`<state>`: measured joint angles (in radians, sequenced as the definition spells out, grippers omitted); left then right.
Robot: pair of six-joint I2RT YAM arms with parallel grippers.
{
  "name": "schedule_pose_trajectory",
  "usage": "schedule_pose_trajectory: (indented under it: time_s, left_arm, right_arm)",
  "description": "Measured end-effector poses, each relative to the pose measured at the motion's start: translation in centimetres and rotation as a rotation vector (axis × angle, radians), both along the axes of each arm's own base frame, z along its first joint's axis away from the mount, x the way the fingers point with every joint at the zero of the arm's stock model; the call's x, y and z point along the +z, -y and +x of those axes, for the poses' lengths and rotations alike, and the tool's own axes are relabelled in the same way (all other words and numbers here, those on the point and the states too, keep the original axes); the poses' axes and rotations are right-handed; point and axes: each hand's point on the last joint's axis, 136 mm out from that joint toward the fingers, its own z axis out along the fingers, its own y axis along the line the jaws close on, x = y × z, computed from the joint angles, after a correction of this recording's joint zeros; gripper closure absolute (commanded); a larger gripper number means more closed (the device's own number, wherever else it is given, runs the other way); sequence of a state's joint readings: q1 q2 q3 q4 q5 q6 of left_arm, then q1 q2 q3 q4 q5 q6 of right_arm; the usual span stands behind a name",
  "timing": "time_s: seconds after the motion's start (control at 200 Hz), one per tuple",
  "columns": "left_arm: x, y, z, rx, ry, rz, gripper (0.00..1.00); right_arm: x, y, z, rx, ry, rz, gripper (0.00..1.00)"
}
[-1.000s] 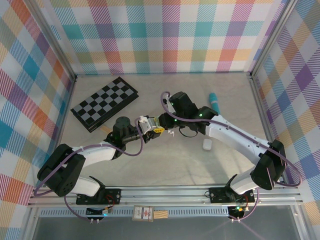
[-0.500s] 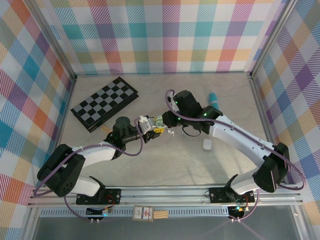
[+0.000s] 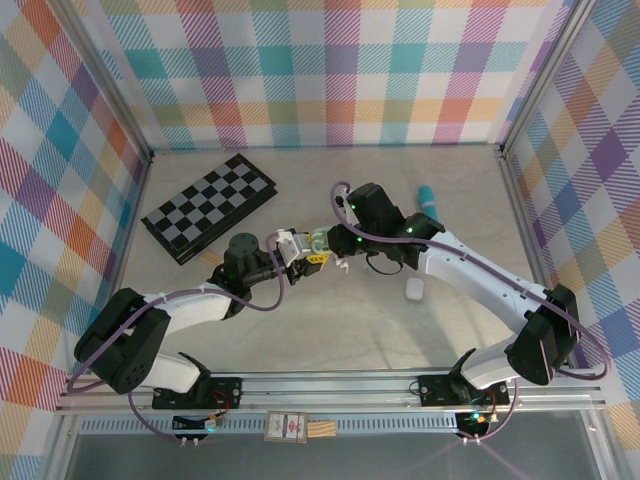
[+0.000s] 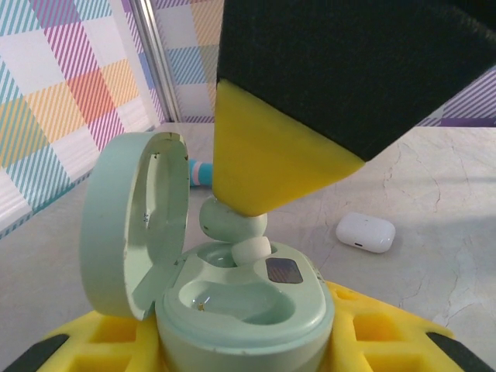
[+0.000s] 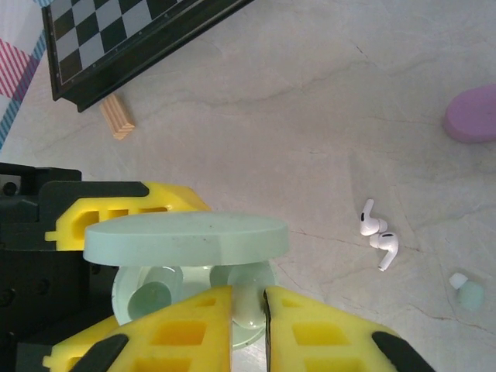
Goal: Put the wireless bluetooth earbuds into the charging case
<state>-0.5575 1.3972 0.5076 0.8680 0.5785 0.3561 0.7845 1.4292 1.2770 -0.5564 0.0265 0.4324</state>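
Observation:
My left gripper (image 4: pixel 240 345) is shut on a pale green charging case (image 4: pixel 256 306) whose lid (image 4: pixel 132 225) stands open to the left. My right gripper (image 5: pixel 248 310) is shut on a pale green earbud (image 4: pixel 232 225), whose tip rests at the case's far socket; the near socket is empty. From the right wrist, the earbud (image 5: pixel 248 298) sits pinched between the yellow fingers, under the lid (image 5: pixel 186 236). From above, both grippers (image 3: pixel 297 250) (image 3: pixel 330 243) meet at mid-table. Two white earbuds (image 5: pixel 378 232) lie on the table, and another pale green bud (image 5: pixel 467 293) lies further right.
A white closed case (image 3: pixel 414 289) lies right of the grippers. A chessboard (image 3: pixel 208 206) lies at the back left with a small wooden block (image 5: pixel 118 118) beside it. A teal tube (image 3: pixel 432 205) lies at the back right, and a pinkish object (image 5: pixel 473 115) nearby.
The right arm has shifted slightly to the right while its gripper stays over the case. The left gripper has tipped slightly toward it. Little has moved in the last half second.

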Motion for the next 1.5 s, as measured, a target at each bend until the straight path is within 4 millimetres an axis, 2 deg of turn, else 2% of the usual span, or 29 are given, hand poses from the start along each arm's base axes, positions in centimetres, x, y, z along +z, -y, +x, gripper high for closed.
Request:
schedule_pose_trajectory:
  time_s: [0.38, 0.655, 1.245, 1.39, 1.5]
  left_arm:
    - [0.0, -0.07, 0.03, -0.001, -0.003, -0.002, 0.66]
    - [0.06, -0.09, 0.03, -0.001, -0.013, -0.009, 0.66]
    - [0.59, -0.12, 0.01, -0.009, -0.002, -0.027, 0.66]
    - [0.65, -0.08, -0.06, -0.014, -0.002, -0.029, 0.66]
    - [0.96, -0.01, -0.15, -0.02, 0.008, -0.038, 0.66]
  right_arm:
    - [-0.14, -0.15, -0.32, 0.027, -0.004, -0.004, 0.81]
    - [-0.15, -0.33, -0.48, 0.049, -0.013, 0.005, 0.73]
    - [0.33, -0.72, -0.21, 0.054, 0.006, 0.028, 0.75]
    - [0.3, -0.67, -0.19, 0.051, 0.005, 0.027, 0.68]
    - [0.15, -0.48, -0.15, 0.044, 0.004, 0.016, 0.68]
